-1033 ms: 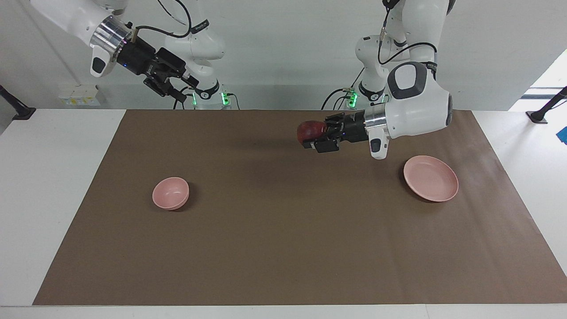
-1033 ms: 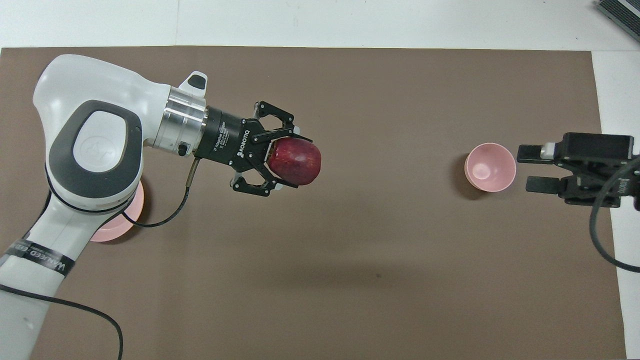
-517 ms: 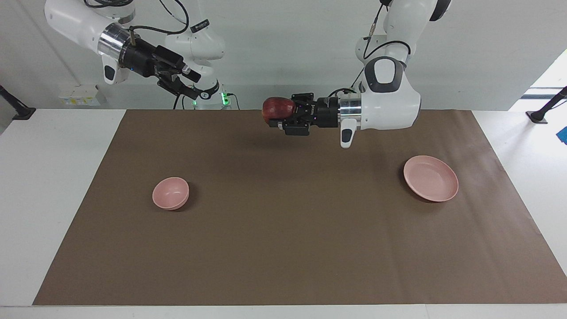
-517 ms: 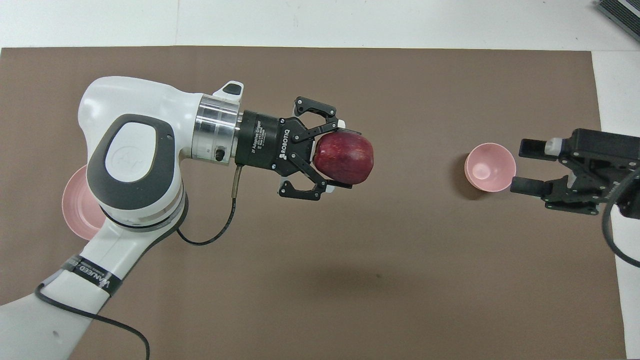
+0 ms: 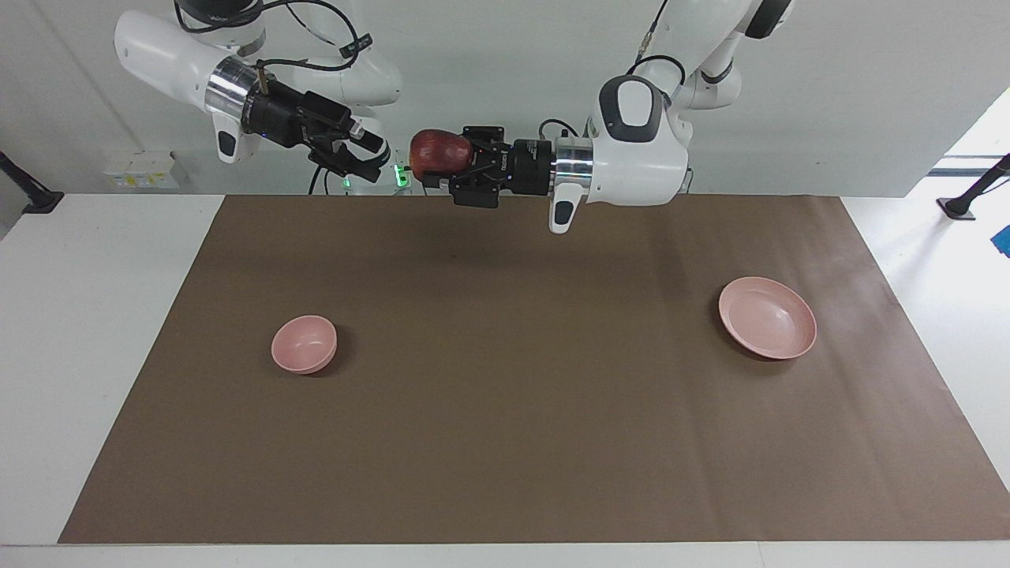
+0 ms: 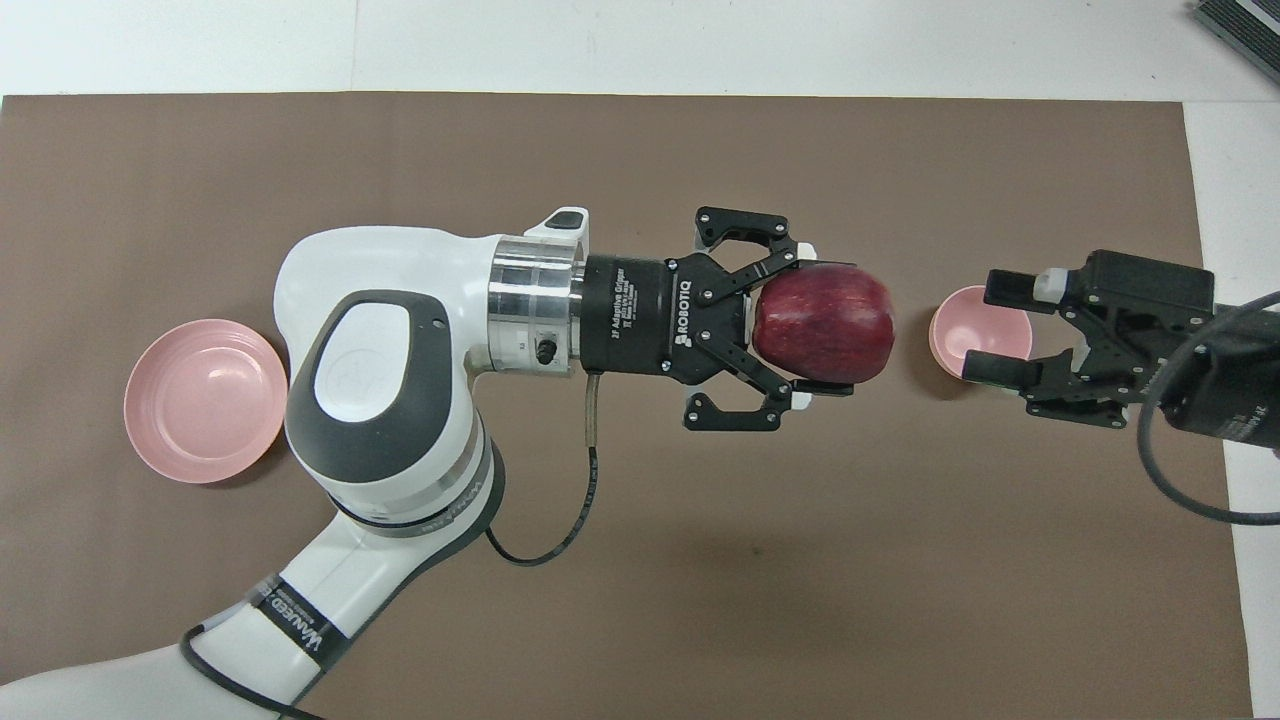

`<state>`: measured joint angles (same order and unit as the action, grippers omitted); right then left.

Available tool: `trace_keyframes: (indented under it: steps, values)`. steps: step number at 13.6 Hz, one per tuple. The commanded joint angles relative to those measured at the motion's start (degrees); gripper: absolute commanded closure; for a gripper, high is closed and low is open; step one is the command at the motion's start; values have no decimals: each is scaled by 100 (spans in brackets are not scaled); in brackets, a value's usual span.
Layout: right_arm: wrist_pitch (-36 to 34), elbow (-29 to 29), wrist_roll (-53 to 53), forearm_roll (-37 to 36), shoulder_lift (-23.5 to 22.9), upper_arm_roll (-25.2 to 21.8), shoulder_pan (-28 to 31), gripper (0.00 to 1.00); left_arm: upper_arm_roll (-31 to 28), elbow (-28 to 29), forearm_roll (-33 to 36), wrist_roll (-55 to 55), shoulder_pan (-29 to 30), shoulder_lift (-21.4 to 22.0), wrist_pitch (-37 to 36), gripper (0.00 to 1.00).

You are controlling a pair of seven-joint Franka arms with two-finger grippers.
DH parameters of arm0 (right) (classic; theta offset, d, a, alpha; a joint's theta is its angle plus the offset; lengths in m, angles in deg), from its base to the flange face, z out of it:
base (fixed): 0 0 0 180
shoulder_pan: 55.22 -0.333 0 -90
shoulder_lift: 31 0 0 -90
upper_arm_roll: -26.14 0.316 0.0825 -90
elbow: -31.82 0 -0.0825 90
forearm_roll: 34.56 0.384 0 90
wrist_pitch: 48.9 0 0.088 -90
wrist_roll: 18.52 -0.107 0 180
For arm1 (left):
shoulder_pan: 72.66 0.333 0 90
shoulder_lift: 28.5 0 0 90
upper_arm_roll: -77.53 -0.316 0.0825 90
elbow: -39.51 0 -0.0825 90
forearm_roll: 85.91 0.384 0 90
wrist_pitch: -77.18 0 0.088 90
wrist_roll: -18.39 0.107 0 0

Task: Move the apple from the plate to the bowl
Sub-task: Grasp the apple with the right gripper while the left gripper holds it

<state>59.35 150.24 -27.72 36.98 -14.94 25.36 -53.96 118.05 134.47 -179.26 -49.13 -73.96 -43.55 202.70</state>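
Observation:
My left gripper (image 5: pixel 432 160) is shut on the dark red apple (image 5: pixel 438 151) and holds it high in the air over the mat. In the overhead view the apple (image 6: pixel 825 325) sits between the left gripper's (image 6: pixel 815 322) fingers. My right gripper (image 5: pixel 369 155) is open, high in the air, pointing at the apple with a small gap between them. From above, the right gripper (image 6: pixel 985 332) overlaps the bowl (image 6: pixel 952 325), but it is far above it. The bowl (image 5: pixel 304 344) is empty. The pink plate (image 5: pixel 767 317) is empty too and also shows in the overhead view (image 6: pixel 205 400).
A brown mat (image 5: pixel 521 442) covers most of the white table (image 5: pixel 87 315). The bowl lies toward the right arm's end, the plate toward the left arm's end. Nothing else stands on the mat.
My left gripper has risen and carried the apple from about midway between the plate and the bowl toward the right arm's end. My right gripper has moved in toward the apple, still open.

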Motion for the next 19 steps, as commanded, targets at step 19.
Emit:
trace_keyframes:
  steps: [19]
  values:
    - [303, 384, 15, 159, 319, 43, -259, 0, 791, -21, -394, -68, -335, -7, 1976, 100]
